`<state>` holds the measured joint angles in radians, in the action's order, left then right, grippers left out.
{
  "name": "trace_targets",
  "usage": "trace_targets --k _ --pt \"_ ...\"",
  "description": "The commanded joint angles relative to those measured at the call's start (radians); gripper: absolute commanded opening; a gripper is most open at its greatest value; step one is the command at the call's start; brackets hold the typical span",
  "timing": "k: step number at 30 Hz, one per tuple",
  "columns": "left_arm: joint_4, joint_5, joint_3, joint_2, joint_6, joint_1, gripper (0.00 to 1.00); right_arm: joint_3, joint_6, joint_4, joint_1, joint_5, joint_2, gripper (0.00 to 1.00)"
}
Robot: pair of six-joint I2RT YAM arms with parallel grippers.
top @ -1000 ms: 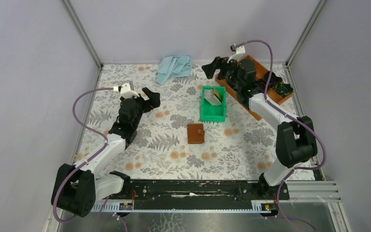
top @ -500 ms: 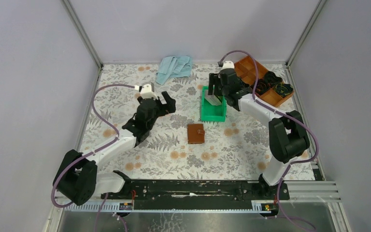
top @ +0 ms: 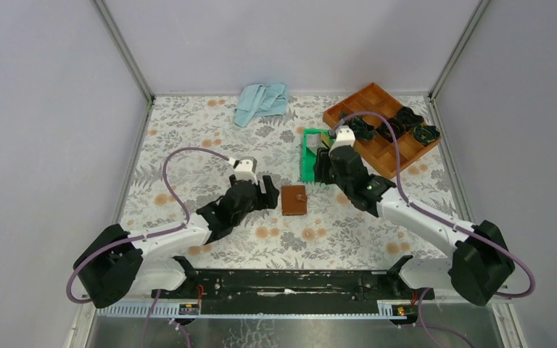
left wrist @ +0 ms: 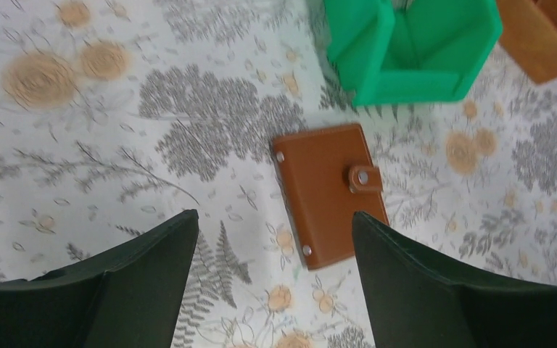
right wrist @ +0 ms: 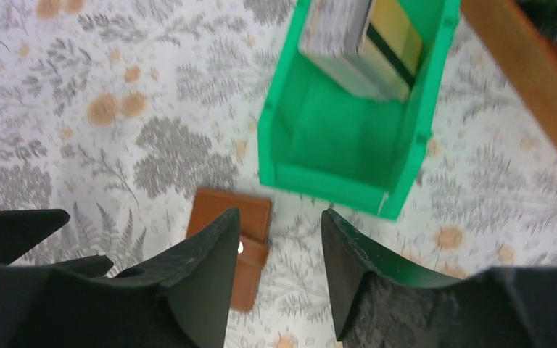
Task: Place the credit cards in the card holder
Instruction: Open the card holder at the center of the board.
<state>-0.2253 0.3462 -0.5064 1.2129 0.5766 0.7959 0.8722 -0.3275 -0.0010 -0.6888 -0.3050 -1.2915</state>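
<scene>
Top: card holder (top: 294,199) lies on table between my two arms; no card in it.
Left wrist: my left gripper (left wrist: 274,217) spread wide, empty, over closed, snapped card holder.
Right wrist: my right gripper (right wrist: 279,217) partly spread, empty; credit cards (right wrist: 362,43) stand in green bin (right wrist: 319,181). Everything left.

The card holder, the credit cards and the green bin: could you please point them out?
card holder (left wrist: 331,192): left wrist view, middle of its closed cover.
credit cards (right wrist: 392,32): right wrist view, face of the gold card.
green bin (right wrist: 326,181): right wrist view, near wall.
</scene>
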Motion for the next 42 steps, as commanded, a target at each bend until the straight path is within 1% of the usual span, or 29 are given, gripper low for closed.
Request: trace_targets --k 1,3,7,11,13,16,19,22,24,29,42 --pt "-0.057 0.040 0.036 0.017 0.046 0.059 0.83 -0.135 -0.156 0.014 -0.034 0.023 0.080 0.52" --pt "-0.076 0.043 0.042 0.035 0.053 0.081 0.81 -0.195 -0.201 0.043 -0.043 0.050 0.097 0.51" --pt "-0.100 0.060 0.039 0.086 0.060 0.113 0.75 -0.292 -0.268 0.123 -0.072 0.086 0.105 0.51" --pt "-0.126 0.067 0.030 0.149 0.069 0.130 0.72 -0.299 -0.273 0.151 -0.135 0.060 0.042 0.50" --pt "-0.135 0.070 0.026 0.182 0.072 0.136 0.70 -0.280 -0.245 0.159 -0.184 0.011 -0.007 0.49" --pt "-0.143 0.079 0.020 0.211 0.074 0.141 0.67 -0.225 -0.192 0.143 -0.269 -0.122 -0.071 0.49" --pt "-0.151 0.079 0.015 0.230 0.069 0.142 0.66 -0.176 -0.153 0.119 -0.315 -0.205 -0.133 0.46" --pt "-0.152 0.082 0.005 0.254 0.064 0.142 0.66 -0.160 -0.126 0.126 -0.330 -0.251 -0.162 0.40" --pt "-0.157 0.084 0.003 0.268 0.065 0.141 0.66 -0.151 -0.112 0.131 -0.333 -0.270 -0.172 0.38" --pt "-0.173 0.087 0.002 0.295 0.074 0.141 0.65 -0.115 -0.085 0.132 -0.333 -0.278 -0.225 0.28" --pt "-0.175 0.096 -0.003 0.317 0.085 0.143 0.65 -0.056 -0.056 0.194 -0.333 -0.237 -0.334 0.24"
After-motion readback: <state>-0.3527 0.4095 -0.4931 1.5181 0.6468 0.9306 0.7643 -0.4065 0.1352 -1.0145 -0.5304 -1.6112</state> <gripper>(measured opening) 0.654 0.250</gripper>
